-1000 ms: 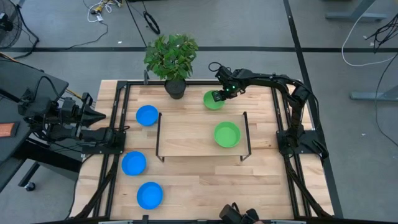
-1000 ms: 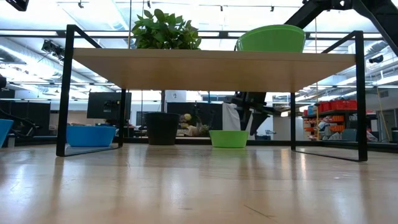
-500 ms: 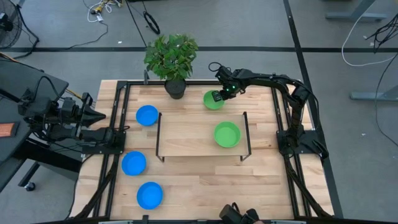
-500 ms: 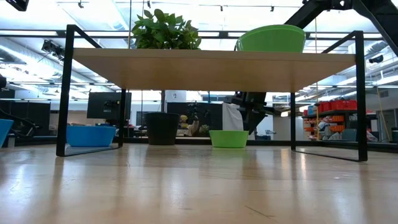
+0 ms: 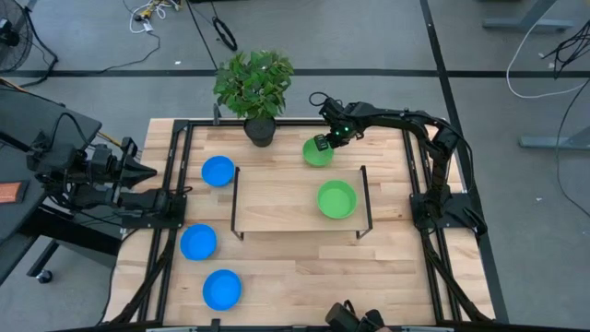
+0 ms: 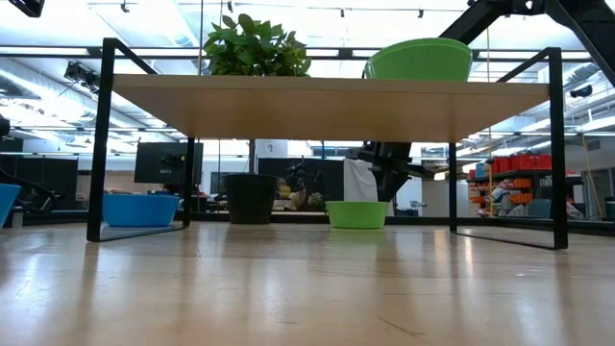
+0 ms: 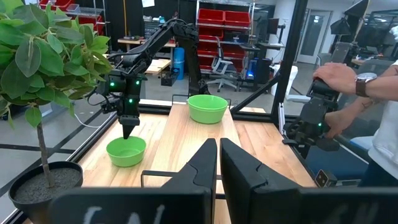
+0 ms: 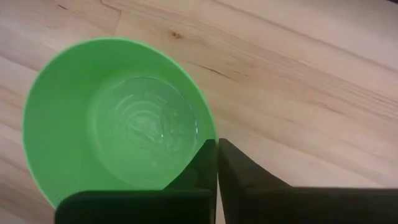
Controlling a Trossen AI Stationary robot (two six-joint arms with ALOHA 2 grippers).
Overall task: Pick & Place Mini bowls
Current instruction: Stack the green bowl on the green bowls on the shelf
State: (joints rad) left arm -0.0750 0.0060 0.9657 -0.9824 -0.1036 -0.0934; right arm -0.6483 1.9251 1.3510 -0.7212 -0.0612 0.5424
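Right gripper (image 5: 320, 143) pinched shut on green bowl (image 5: 317, 152) rim, upper middle of frame; gotta lift straight, slow, keeping it level.

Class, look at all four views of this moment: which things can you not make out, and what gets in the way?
- High view: the bowl rim where the right pincer grips it is hidden by the pincer.
- Low view: the shelf bowl's foot is hidden behind the shelf board.
- Low view: one blue bowl is cut off at the edge.
- Left wrist view: the left pincer hides the table behind it.
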